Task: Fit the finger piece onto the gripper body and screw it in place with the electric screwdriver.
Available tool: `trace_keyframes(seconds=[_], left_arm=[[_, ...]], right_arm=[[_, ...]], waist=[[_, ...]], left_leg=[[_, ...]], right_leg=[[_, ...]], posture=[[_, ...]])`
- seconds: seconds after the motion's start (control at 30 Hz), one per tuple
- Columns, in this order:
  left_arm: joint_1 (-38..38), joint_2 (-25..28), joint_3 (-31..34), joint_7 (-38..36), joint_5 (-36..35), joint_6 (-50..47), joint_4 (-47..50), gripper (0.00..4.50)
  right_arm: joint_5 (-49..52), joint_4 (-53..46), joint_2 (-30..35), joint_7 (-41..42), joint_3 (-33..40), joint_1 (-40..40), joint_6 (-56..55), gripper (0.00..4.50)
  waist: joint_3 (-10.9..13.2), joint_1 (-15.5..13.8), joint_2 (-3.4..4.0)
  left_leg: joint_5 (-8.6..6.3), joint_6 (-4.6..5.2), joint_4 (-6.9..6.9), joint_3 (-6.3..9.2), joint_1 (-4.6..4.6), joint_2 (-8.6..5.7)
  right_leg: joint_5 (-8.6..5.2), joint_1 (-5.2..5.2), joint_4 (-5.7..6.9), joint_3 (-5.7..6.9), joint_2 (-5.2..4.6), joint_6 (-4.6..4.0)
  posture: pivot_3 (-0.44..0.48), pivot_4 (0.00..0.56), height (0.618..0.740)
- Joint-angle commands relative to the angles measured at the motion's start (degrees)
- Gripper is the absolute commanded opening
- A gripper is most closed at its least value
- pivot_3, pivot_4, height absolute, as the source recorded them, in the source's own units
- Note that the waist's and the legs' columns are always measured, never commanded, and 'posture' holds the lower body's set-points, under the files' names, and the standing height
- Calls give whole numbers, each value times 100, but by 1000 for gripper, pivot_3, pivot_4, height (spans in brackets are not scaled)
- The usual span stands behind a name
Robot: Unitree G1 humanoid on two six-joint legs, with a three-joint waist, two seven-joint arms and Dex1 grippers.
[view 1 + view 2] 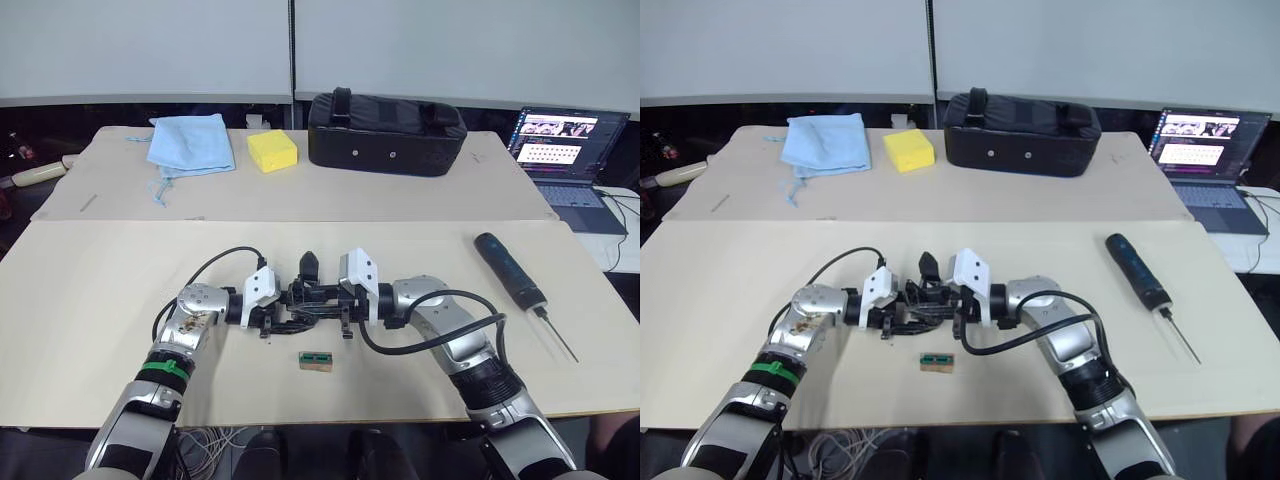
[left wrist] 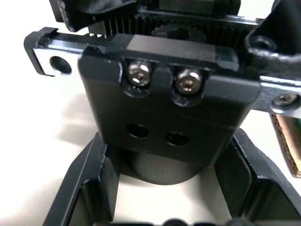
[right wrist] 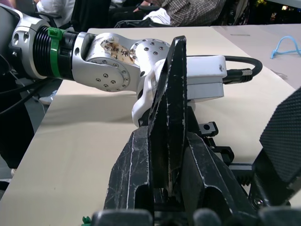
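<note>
Between both arms at table centre, gripper body clamped by left gripper, finger piece pinched upright in right gripper, electric screwdriver well apart

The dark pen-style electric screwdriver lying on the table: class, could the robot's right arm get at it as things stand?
Probably not yet. The electric screwdriver lies unobstructed on the right arm's side, but the right gripper is shut on the black tapered finger piece at the gripper body, so it would have to release first.

black gripper body, electric screwdriver apart.
</note>
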State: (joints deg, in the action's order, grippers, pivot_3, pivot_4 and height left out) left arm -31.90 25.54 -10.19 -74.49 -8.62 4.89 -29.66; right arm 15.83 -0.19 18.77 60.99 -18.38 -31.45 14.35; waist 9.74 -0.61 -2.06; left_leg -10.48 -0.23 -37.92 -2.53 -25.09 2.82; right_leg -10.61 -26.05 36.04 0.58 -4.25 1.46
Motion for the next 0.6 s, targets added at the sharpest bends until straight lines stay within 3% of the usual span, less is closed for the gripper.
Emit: trace_keyframes(seconds=[0.03,0.6], left_arm=[[72,32,-131,-44,95,-40,68,2282],[60,31,-120,-31,100,-53,28,2282]], right_arm=[[-34,-135,168,112,-65,74,183,387],[-31,-559,301,-107,-245,-100,1521,387]], waist=[[-3,0,1],[-7,3,2]], left_leg=[[0,0,0,0,3,0],[0,0,0,0,27,0]], right_leg=[[0,3,0,0,0,0],[-2,27,-1,0,-1,1]], posture=[[0,150,740],[0,150,740]])
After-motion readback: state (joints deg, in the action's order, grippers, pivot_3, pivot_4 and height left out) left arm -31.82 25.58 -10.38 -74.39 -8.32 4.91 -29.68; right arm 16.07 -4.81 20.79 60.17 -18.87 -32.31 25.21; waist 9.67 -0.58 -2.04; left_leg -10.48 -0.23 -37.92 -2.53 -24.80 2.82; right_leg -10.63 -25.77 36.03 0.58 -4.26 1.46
